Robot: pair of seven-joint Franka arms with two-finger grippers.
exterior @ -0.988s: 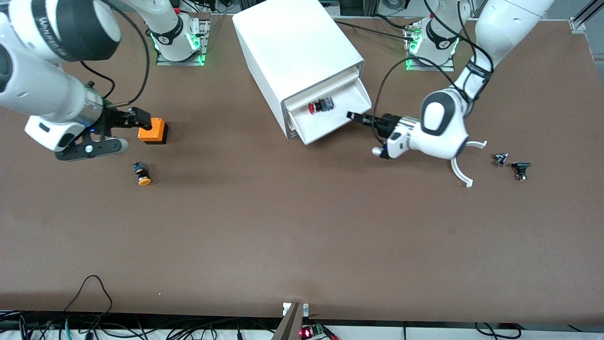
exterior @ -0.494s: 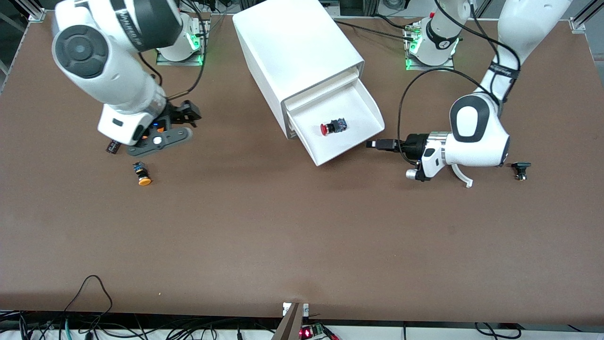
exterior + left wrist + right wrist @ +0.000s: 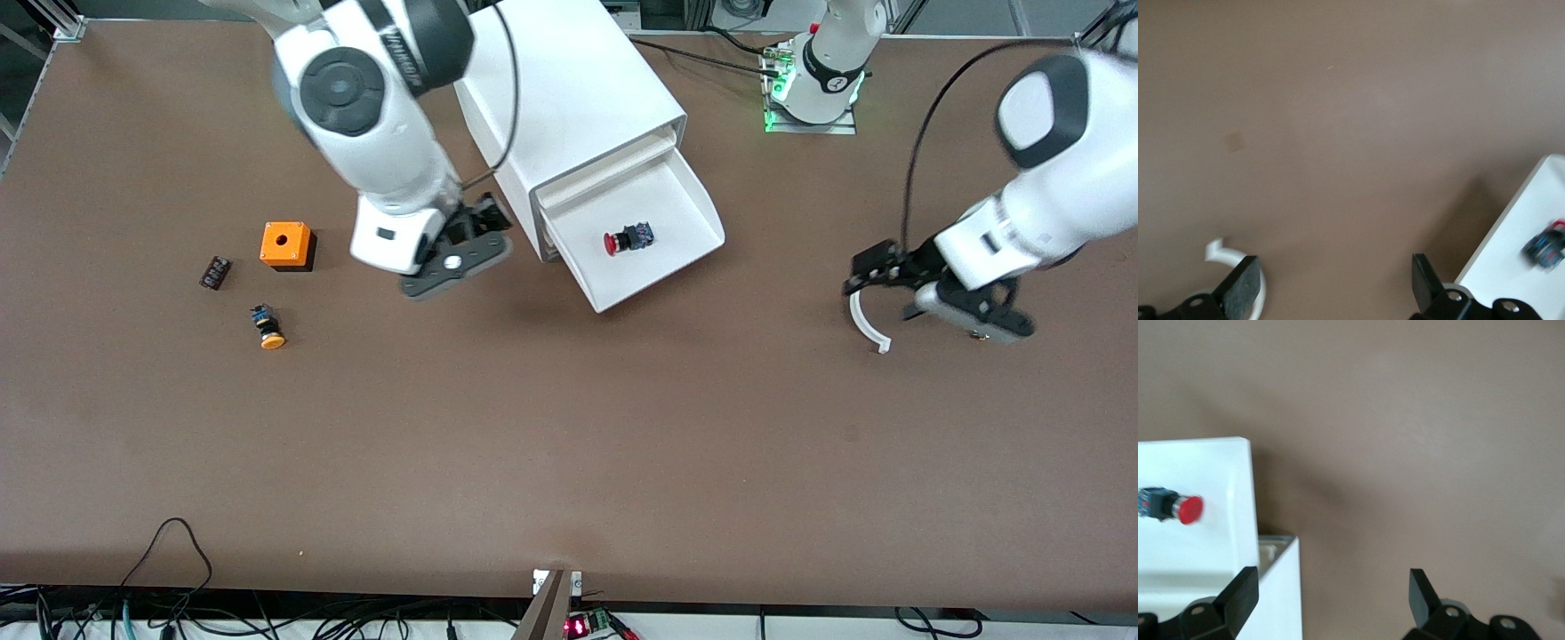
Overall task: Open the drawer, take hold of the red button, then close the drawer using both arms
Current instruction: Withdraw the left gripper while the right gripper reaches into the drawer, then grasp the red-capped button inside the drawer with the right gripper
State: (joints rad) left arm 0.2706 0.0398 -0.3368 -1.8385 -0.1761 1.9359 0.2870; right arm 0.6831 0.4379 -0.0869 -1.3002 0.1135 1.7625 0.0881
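I note the drawer (image 3: 653, 236) pulled out, the button (image 3: 628, 238) lying inside it. Right gripper (image 3: 467, 242) hangs beside the cabinet (image 3: 560, 98), fingers wide, empty. Left gripper (image 3: 925, 289), fingers spread and empty, partly hides a white curved piece (image 3: 867, 324).

A brown table (image 3: 569, 444) carries everything. On it, near twelve o'clock, stands the white box cabinet (image 3: 551, 89), with its drawer (image 3: 662, 258) pulled out toward the front camera. Toward nine o'clock lie an orange box with a hole (image 3: 285, 245), a small dark ribbed part (image 3: 214, 272) just beside it, and a button with an orange-yellow cap (image 3: 267, 326) nearer the front camera. Toward three o'clock a curved white plastic piece (image 3: 864, 324) rests on the surface. The two arm bases (image 3: 813, 84) are mounted along the twelve o'clock edge.
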